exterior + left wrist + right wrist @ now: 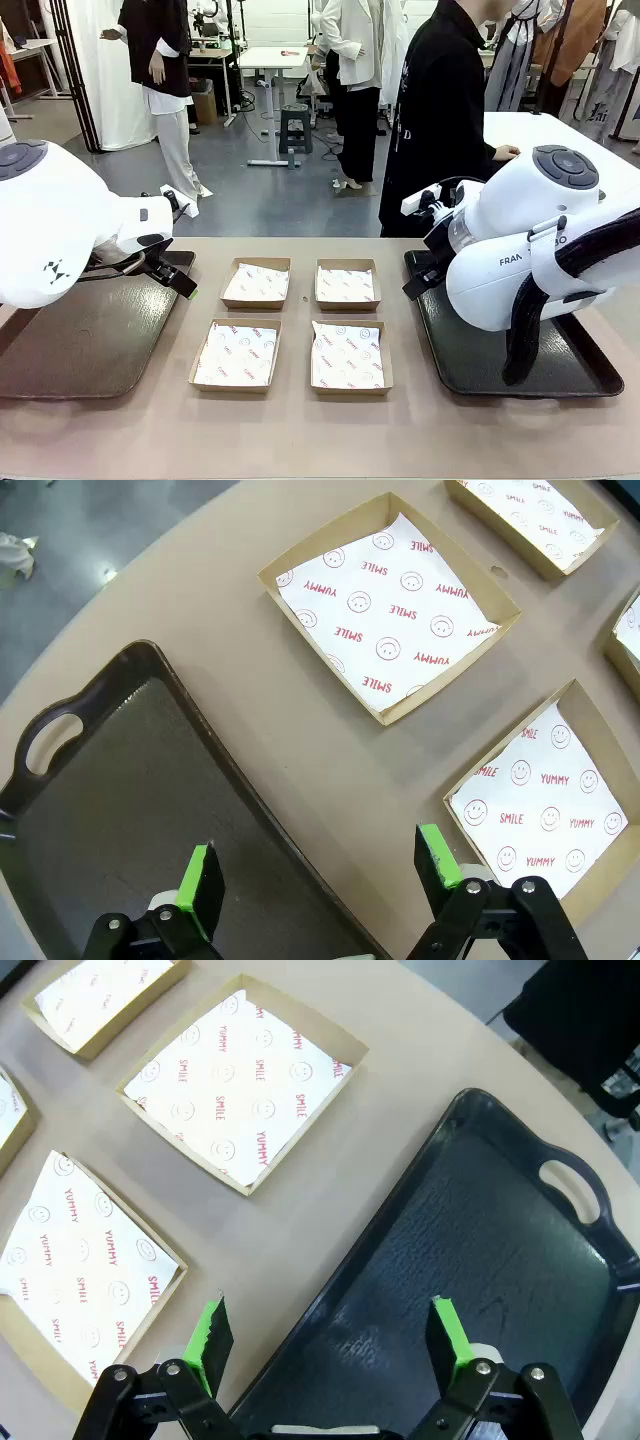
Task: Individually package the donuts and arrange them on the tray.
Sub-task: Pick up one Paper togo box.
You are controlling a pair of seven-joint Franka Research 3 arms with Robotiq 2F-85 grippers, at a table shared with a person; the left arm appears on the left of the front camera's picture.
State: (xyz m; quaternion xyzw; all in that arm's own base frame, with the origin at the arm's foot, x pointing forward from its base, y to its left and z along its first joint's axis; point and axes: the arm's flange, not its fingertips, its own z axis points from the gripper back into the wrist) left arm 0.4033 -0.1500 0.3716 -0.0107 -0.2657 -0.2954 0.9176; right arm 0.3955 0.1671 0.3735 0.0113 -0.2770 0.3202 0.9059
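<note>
Four paper-lined boxes [239, 355] were set at centre frame, flanked about equally by the left end effector [320, 875] and right end effector [335, 1340], both spread wide and empty.

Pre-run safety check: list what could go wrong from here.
1. The left gripper and right gripper, both open, hover either side of the paper-lined boxes; reaching for the middle together, they might collide.
2. The boxes sit close together, so open jaws entering one could shove its neighbour or snag a paper liner.
</note>
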